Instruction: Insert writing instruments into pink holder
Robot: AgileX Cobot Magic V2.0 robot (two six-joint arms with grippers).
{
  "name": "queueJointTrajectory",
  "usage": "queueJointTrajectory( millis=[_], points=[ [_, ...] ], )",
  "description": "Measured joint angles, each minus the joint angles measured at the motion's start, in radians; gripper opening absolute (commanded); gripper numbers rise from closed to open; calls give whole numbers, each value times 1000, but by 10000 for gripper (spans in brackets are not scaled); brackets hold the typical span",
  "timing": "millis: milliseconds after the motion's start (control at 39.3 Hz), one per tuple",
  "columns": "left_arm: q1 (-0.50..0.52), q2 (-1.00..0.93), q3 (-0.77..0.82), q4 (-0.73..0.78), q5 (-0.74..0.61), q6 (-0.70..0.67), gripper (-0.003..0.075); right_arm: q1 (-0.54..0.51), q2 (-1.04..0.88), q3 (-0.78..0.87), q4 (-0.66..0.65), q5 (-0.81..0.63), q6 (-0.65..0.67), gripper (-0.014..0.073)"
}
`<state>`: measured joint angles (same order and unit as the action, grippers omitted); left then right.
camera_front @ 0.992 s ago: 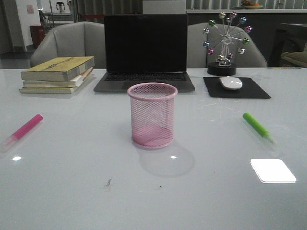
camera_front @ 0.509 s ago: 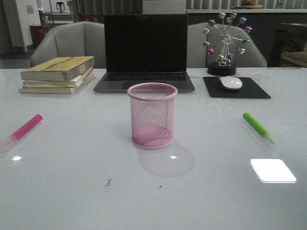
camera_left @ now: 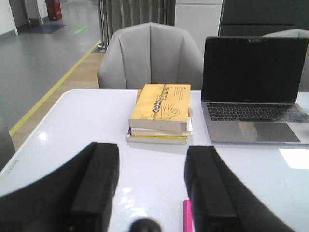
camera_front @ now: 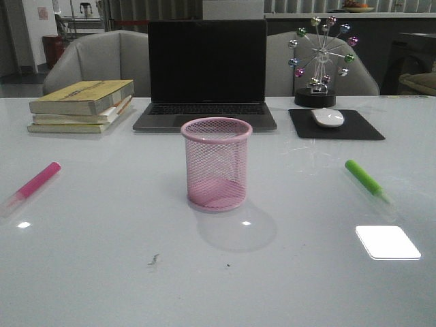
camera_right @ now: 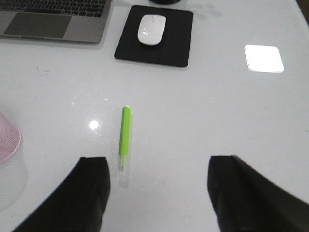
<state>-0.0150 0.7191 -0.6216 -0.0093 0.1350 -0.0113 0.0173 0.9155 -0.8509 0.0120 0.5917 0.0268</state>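
Note:
The pink holder [camera_front: 216, 163] stands upright and empty at the table's middle; its edge [camera_right: 7, 137] shows in the right wrist view. The magenta marker [camera_front: 34, 183] lies flat on the left, the green marker [camera_front: 366, 180] flat on the right. Neither gripper appears in the front view. My left gripper [camera_left: 152, 186] is open above the table, and the magenta marker's end [camera_left: 187, 215] lies between its fingers, close to one of them. My right gripper [camera_right: 159, 193] is open and holds nothing; the green marker [camera_right: 125, 137] lies just ahead, its clear cap near one finger [camera_right: 84, 193].
An open laptop [camera_front: 206, 75] stands behind the holder. A stack of books [camera_front: 82, 105] sits at the back left, a white mouse [camera_front: 328, 117] on a black pad and a ball ornament [camera_front: 320, 58] at the back right. Grey chairs stand beyond the table.

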Motion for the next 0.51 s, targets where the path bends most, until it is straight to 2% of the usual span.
queueJointTrajectory(
  millis=[305,509],
  points=[
    [0,132,-189,-14,277,0,395,0,298,-254,5,220,-20,542],
    [0,221,-219,-41,347,0,395,0,450,-288,61,235,-65,542]
  ],
)
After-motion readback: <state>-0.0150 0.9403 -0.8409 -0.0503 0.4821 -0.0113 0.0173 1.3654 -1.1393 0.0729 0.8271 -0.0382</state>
